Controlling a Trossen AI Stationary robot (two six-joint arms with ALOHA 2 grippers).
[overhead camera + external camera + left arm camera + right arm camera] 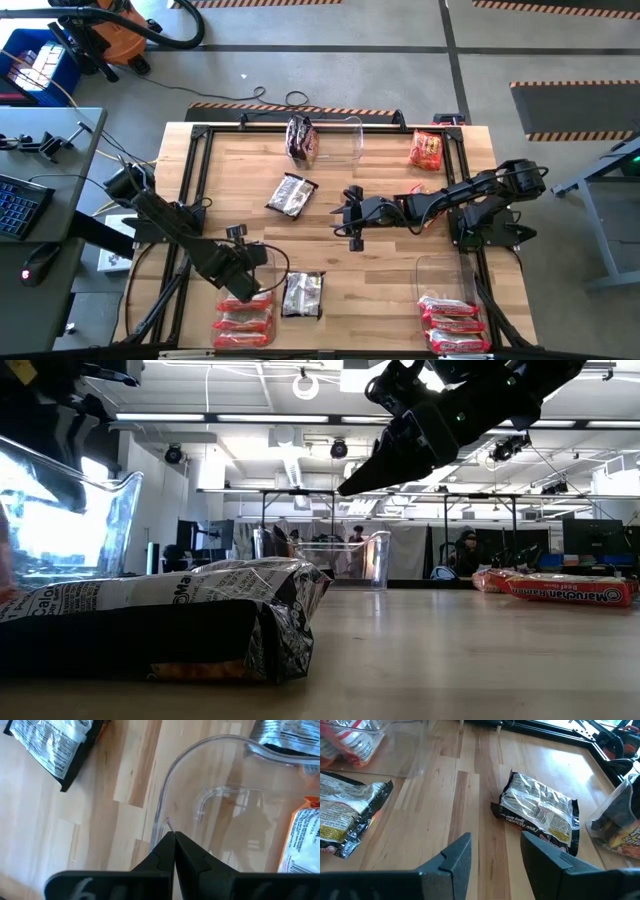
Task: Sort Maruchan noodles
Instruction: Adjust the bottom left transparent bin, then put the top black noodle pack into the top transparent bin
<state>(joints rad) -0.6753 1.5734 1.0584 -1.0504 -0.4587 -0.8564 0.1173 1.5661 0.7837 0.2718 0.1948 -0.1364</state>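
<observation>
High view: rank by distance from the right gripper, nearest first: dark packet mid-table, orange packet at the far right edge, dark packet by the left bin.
From the right gripper:
1. Dark packet mid-table, just to its left.
2. Dark packet by the left bin, near edge, left of centre.
3. Orange packet, far right corner.
Items 2 and 3 are too close to call.

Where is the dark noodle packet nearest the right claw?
In the high view, the dark packet lies flat mid-table, left of the open right claw, below the far clear bin.
</observation>
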